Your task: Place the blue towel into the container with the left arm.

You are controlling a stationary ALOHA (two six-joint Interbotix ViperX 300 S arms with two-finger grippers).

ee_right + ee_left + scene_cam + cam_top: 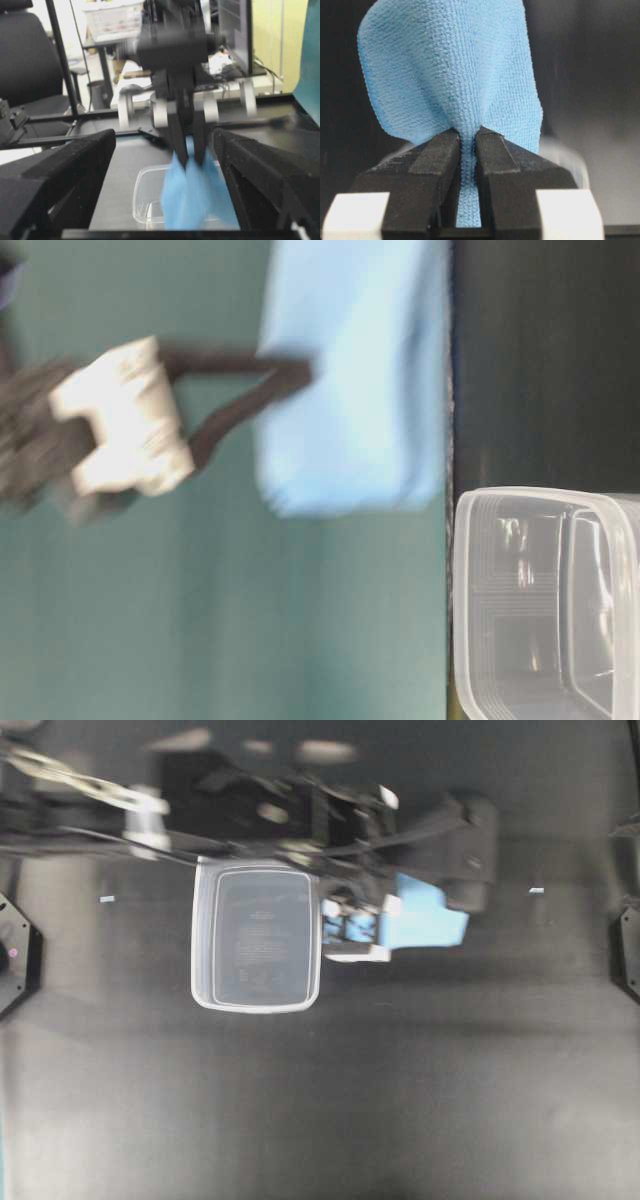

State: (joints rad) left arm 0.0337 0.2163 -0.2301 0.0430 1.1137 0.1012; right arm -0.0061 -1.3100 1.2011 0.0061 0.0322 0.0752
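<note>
**Left hand carrying the towel beside the tub**

My left hand (468,150) is clamped tight on a pinch of the blue towel (455,70): in the left wrist view the two black fingers (437,165) meet on a narrow fold, and the rest of the cloth fans out beyond the tips. In the overhead view the towel (425,915) sits just to the right of the clear tub (257,935), under the forward part of the arm, not yet over the opening. The table-level view, which is turned on its side, shows the towel (350,380) off the counter (400,1100), hanging from the grip with its free edge toward the counter. My right hand (165,200) stands wide open and holds nothing.

To do this step well, I judge that I should keep the clamp closed, carry the cloth across until its hanging bulk is centred above the tub, lower it until the free edge gathers on the base, and only then let go; releasing early risks draping it over the rim (470,540).

The towel's long axis runs from the pinched fold down to the free edge, roughly vertical.
</note>
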